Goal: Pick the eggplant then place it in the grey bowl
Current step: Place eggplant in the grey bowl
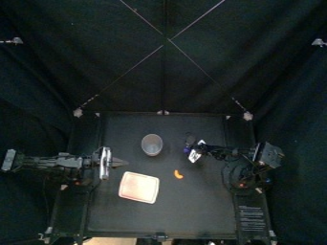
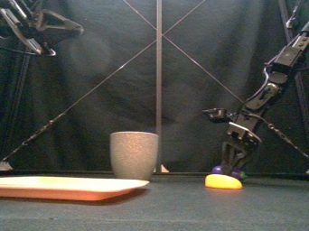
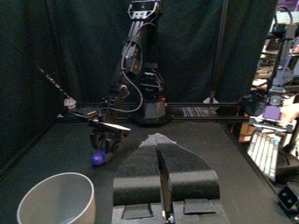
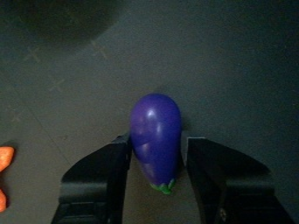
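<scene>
Eggplant point(image 4: 156, 138): one, on your desk point(image 1: 192, 206), straddled by right gripper's point(image 4: 158, 153) parted jaws.
Grey bowl point(image 2: 134, 154): one, upright.
Pink tray point(image 2: 60, 188): one.
Left gripper point(image 3: 163, 143): jaws pressed together, empty.

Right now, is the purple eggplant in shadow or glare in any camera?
Right wrist view: the purple toy eggplant is softly lit between the right tool's open jaws, no glare. Front view: dim, behind the orange toy. Top view: barely shows against the dark table.
</scene>
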`<action>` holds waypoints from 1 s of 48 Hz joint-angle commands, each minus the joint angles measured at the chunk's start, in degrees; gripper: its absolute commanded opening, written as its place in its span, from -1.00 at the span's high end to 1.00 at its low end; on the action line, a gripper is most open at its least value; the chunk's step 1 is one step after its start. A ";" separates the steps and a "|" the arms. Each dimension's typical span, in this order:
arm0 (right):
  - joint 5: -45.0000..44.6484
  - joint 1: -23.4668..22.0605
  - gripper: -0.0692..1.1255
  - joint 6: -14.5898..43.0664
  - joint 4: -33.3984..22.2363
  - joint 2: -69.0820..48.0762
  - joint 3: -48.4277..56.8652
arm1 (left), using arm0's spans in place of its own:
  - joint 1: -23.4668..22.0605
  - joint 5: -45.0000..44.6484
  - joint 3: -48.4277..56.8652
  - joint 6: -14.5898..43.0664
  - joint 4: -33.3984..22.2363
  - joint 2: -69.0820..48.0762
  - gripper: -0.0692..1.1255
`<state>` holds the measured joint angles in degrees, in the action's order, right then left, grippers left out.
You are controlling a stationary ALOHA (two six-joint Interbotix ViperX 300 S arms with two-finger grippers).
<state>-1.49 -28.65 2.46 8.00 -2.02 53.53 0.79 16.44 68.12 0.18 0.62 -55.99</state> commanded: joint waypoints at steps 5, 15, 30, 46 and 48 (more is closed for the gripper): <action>-0.09 0.53 -0.02 0.09 0.00 -2.99 -3.52 | 0.09 0.18 -0.62 0.09 0.09 0.09 0.93; -3.43 6.06 -0.03 0.00 0.00 -10.02 -13.71 | 0.18 0.26 -0.53 0.09 0.09 0.09 0.93; -2.37 11.60 -0.03 -0.35 0.00 -5.98 -26.10 | 0.18 0.26 -0.53 0.09 0.09 0.18 0.93; 2.20 10.28 -0.21 -0.70 -0.18 5.10 -32.61 | 0.26 0.26 -0.26 0.00 0.09 0.09 0.93; 2.20 10.20 -0.26 -0.62 -0.62 6.06 -33.31 | 0.26 0.26 -0.26 0.09 0.09 0.09 0.93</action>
<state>0.00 -17.93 1.85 7.82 4.04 22.76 0.88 16.44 68.55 0.18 0.62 -56.07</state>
